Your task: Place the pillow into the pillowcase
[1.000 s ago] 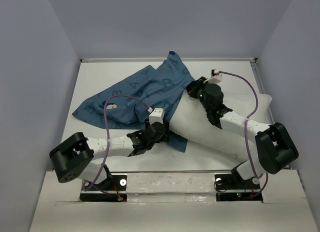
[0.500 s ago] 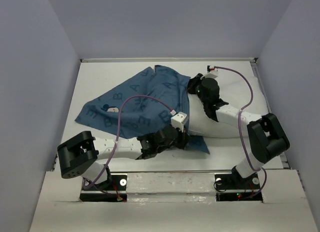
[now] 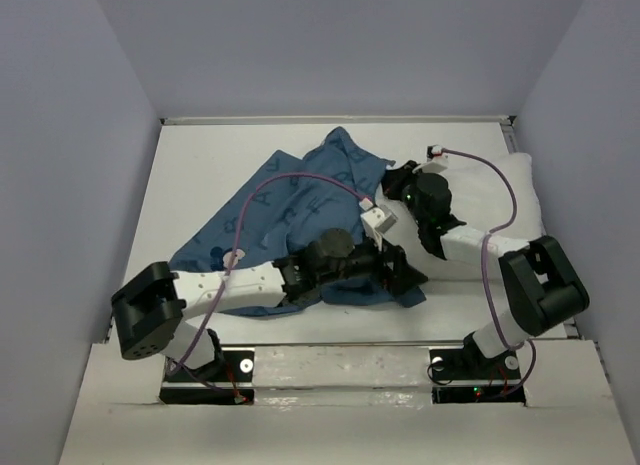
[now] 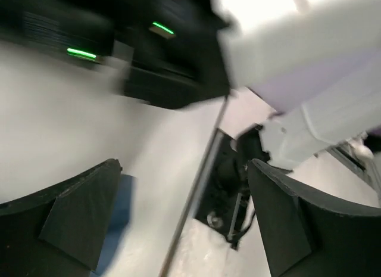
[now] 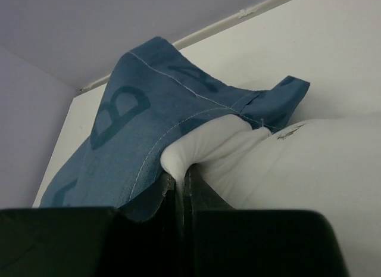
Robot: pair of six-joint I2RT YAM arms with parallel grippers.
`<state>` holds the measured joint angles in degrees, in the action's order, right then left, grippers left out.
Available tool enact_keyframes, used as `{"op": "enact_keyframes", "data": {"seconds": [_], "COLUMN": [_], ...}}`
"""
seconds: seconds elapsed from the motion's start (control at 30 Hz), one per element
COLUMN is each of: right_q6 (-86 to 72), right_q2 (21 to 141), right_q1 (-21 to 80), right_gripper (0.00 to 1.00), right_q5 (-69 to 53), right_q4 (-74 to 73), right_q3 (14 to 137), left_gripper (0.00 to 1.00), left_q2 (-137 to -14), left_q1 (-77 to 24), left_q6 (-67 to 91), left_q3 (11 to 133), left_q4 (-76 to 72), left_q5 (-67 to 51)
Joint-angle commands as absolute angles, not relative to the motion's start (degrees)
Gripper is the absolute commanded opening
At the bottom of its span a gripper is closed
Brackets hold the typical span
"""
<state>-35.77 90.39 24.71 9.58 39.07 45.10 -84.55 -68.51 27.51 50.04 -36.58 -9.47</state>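
Observation:
The dark blue pillowcase (image 3: 290,205) lies rumpled across the table's middle, and its right end is drawn over the near end of the white pillow (image 3: 515,185). In the right wrist view my right gripper (image 5: 183,187) is shut on a white fold of the pillow (image 5: 309,170), with the pillowcase (image 5: 119,134) draped over that fold. My left gripper (image 3: 405,280) is raised high at the front edge of the cloth. Its jaws stand wide open in the left wrist view, where the left gripper (image 4: 184,223) holds nothing and a sliver of pillowcase (image 4: 119,211) shows beside one finger.
Grey walls close in the table on three sides, with a raised rim (image 3: 330,118) along the back. The right arm's base (image 4: 223,187) and the table's front edge lie just beyond my left fingers. A metal rail (image 3: 340,360) runs between the two arm bases.
My left arm swept right along the front, dragging the pillowcase's lower edge over the pillow. It closed on the cloth, then opened and let go. The right gripper kept its grip.

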Motion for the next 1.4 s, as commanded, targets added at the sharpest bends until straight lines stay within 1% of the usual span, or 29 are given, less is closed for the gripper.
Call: {"op": "enact_keyframes", "data": {"seconds": [0.0, 0.07, 0.1, 0.13, 0.17, 0.2, 0.27, 0.3, 0.33, 0.37, 0.4, 0.43, 0.53, 0.57, 0.6, 0.63, 0.7, 0.73, 0.9, 0.97, 1.03, 1.1, 1.13, 1.17, 1.2, 1.23, 1.27, 1.33, 1.37], "right_q6": [-32.9, -32.0, -31.6, -31.2, -30.9, -30.6, -30.9, -31.0, -31.0, -31.0, -30.9, -30.9, -30.5, -30.7, -30.9, -31.0, -31.1, -31.2, -31.4, -31.1, -30.8, -30.7, -30.7, -30.7, -30.8, -30.8, -30.8, -30.9, -30.9], "right_q2": [81.0, 79.0, 77.9, 77.4, 77.0, 76.9, 76.4, 76.0, 76.1, 76.2, 76.3, 76.6, 77.2, 77.9, 78.2, 78.6, 78.9, 79.1, 79.6, 79.4, 79.0, 79.0, 78.9, 79.0, 79.0, 79.0, 78.9, 78.9, 78.8], "right_q1": [22.2, 21.5, 20.9, 20.9, 20.9, 20.9, 20.9, 20.9, 20.9, 20.9, 20.9, 20.9, 20.9, 20.9, 20.9, 20.9, 20.9, 20.9, 20.9, 20.9, 20.9, 20.9, 20.9, 20.9, 20.9, 20.9, 20.9, 20.9, 20.9], "right_gripper": [0.0, 0.0, 0.0, 0.0, 0.0, 0.0, 0.0, 0.0, 0.0, 0.0, 0.0, 0.0, 0.0, 0.0, 0.0, 0.0, 0.0, 0.0, 0.0, 0.0, 0.0, 0.0, 0.0, 0.0, 0.0, 0.0, 0.0, 0.0, 0.0], "right_q5": [10.5, 9.5, 8.5, 8.0, 6.7, 6.3, 5.6, 4.1, 3.0, 1.9, 0.5, -0.6, -4.7, -6.1, -7.2, -7.9, -9.1, -9.3, -11.6, -11.5, -11.3, -11.2, -11.2, -11.3, -11.3, -11.3, -11.3, -11.3, -11.4], "right_q4": [48.5, 47.7, 47.6, 47.6, 47.5, 47.7, 48.4, 48.9, 49.0, 49.3, 49.5, 49.5, 49.3, 49.3, 49.4, 49.1, 48.8, 48.5, 47.9, 47.6, 47.1, 47.0, 46.9, 46.9, 46.8, 46.8, 46.8, 46.7, 46.7], "right_q3": [36.8, 35.3, 34.4, 33.9, 33.8, 33.4, 32.5, 32.1, 32.1, 32.2, 32.3, 32.6, 33.4, 33.8, 34.1, 34.4, 34.9, 35.1, 35.9, 35.9, 35.9, 36.0, 36.0, 36.3, 36.4, 36.5, 36.7, 37.0, 37.1], "left_gripper": [0.99, 0.99, 0.99, 0.99, 0.98, 0.93, 0.91, 0.88, 0.88, 0.87, 0.87, 0.88, 0.88, 0.89, 0.89, 0.89, 0.9, 0.91, 0.92, 0.92, 0.91, 0.88, 0.78, 0.63, 0.58, 0.49, 0.36, 0.28, 0.06], "left_q2": [-68.4, -62.1, -60.9, -60.6, -61.9, -65.3, -69.7, -75.9, -75.9, -83.5, -87.7, -95.5, -106.1, -112.0, -115.0, -120.2, -124.7, -128.5, -135.9, -140.0, -144.0, -145.5, -145.4, -145.1, -145.0, -145.2, -145.7, -146.7, -147.1], "left_q1": [-57.2, -50.7, -43.3, -39.7, -31.2, -26.6, -19.9, -15.4, -14.5, -14.3, -14.4, -14.3, -14.1, -13.9, -13.8, -13.8, -13.8, -13.7, -13.6, -13.6, -13.6, -13.6, -13.6, -13.6, -13.6, -13.5, -12.8, -11.8, -11.3], "left_q6": [23.0, 25.0, 27.0, 27.9, 28.3, 28.5, 28.1, 27.0, 27.0, 24.2, 22.5, 19.3, 15.8, 13.4, 12.1, 10.5, 6.5, 5.5, 2.7, 2.5, 2.4, 2.9, 2.9, 2.8, 2.9, 3.1, 3.4, 4.6, 4.8], "left_q3": [53.8, 53.3, 54.1, 54.9, 55.5, 56.2, 56.9, 58.9, 61.1, 63.9, 67.0, 73.3, 83.8, 90.1, 96.4, 99.3, 106.5, 108.7, 116.9, 122.2, 126.7, 129.0, 128.8, 128.7, 129.0, 129.5, 130.1, 131.8, 131.8], "left_q4": [-25.8, -18.6, -15.2, -10.9, -4.3, -2.0, -1.8, -2.3, -2.3, -0.1, 0.6, 2.8, 6.9, 8.7, 10.2, 12.9, 15.2, 17.3, 19.4, 23.1, 27.0, 28.6, 28.3, 28.1, 28.4, 28.9, 30.5, 32.5, 33.7], "left_q5": [-5.8, -1.5, 2.8, 5.2, 5.4, 1.6, 0.5, -1.9, -1.3, 0.7, 2.2, 2.3, 3.6, 4.0, 6.1, 6.8, 8.2, 8.3, 9.2, 9.9, 10.8, 11.9, 10.6, 10.4, 11.4, 12.2, 12.3, 11.3, 11.3]}}
